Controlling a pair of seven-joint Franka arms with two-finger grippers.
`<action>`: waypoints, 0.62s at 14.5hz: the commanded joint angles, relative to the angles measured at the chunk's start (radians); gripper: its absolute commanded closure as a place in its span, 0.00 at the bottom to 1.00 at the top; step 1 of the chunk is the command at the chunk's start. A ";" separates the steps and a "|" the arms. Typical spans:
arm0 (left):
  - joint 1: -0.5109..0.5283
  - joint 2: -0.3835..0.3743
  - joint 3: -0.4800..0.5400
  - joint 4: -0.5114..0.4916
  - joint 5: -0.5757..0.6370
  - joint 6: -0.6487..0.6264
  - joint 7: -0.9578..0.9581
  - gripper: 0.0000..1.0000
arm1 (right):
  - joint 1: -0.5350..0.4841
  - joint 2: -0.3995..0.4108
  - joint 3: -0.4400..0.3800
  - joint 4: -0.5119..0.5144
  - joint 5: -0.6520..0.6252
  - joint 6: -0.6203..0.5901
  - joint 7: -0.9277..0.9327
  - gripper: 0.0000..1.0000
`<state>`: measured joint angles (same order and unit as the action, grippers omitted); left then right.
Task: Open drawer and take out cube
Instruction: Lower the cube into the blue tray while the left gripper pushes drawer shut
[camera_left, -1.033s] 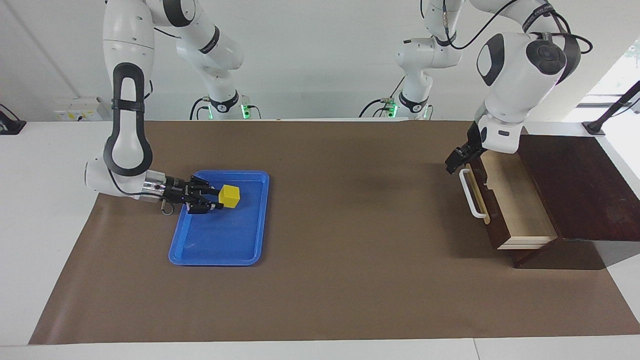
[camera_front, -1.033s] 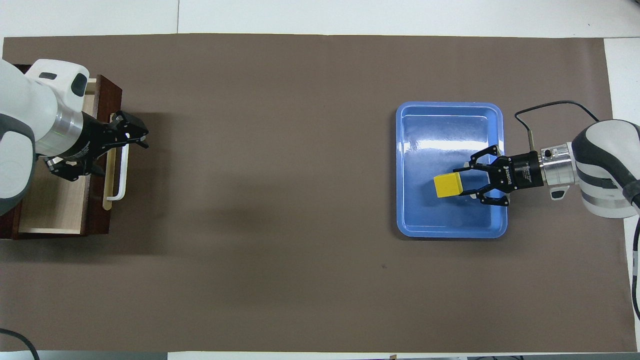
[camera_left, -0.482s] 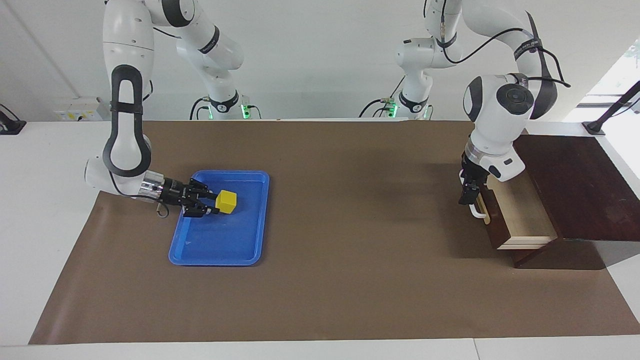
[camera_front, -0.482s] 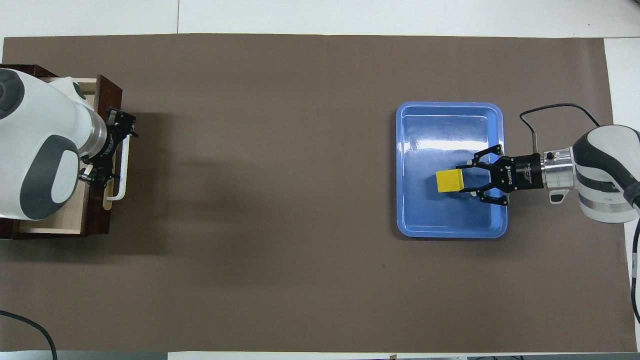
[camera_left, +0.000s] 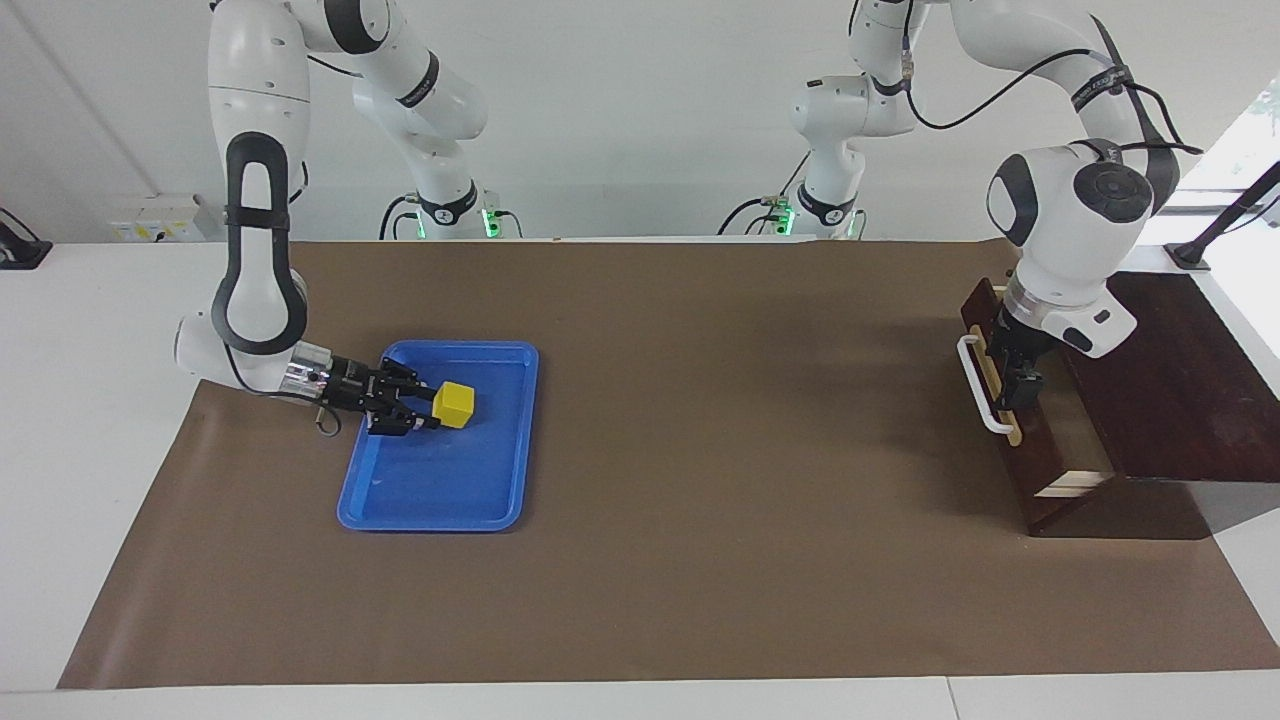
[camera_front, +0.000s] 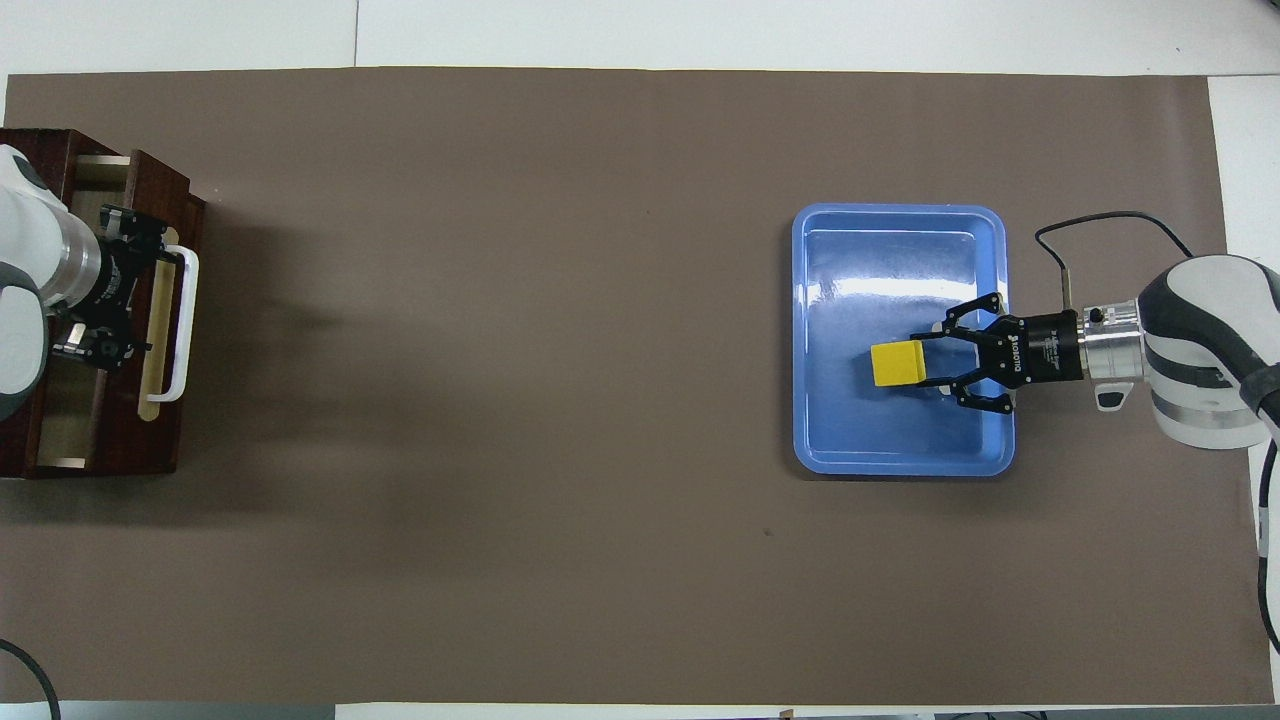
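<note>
Facing view: one cube in right hand (fingers clamped), one tray, one drawer.

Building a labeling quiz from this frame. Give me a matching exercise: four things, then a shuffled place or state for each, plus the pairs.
Things:
1. cube
2. drawer
3. blue tray
4. left claw

Places or states:
A. lies on the brown mat, toward the right arm's end of the table
B. nearly shut, in the dark wooden box
C. at the white bar handle
D. at the tips of the right claw, over the tray

Pairs: 1-D, 2-B, 3-A, 4-C
</note>
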<state>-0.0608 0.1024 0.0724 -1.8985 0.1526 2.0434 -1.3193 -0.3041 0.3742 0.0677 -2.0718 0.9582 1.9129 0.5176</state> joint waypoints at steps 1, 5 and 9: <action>-0.001 0.014 0.041 0.025 0.019 0.005 0.049 0.00 | 0.003 -0.023 0.003 -0.034 0.007 0.032 -0.008 0.59; 0.006 0.014 0.067 0.026 0.019 0.008 0.066 0.00 | 0.005 -0.023 0.003 -0.031 -0.006 0.032 -0.008 0.00; 0.004 0.014 0.107 0.027 0.016 0.021 0.101 0.00 | 0.005 -0.023 0.003 -0.027 -0.010 0.028 -0.005 0.00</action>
<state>-0.0594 0.1041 0.1536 -1.8895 0.1526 2.0544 -1.2602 -0.3019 0.3742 0.0687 -2.0784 0.9568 1.9254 0.5169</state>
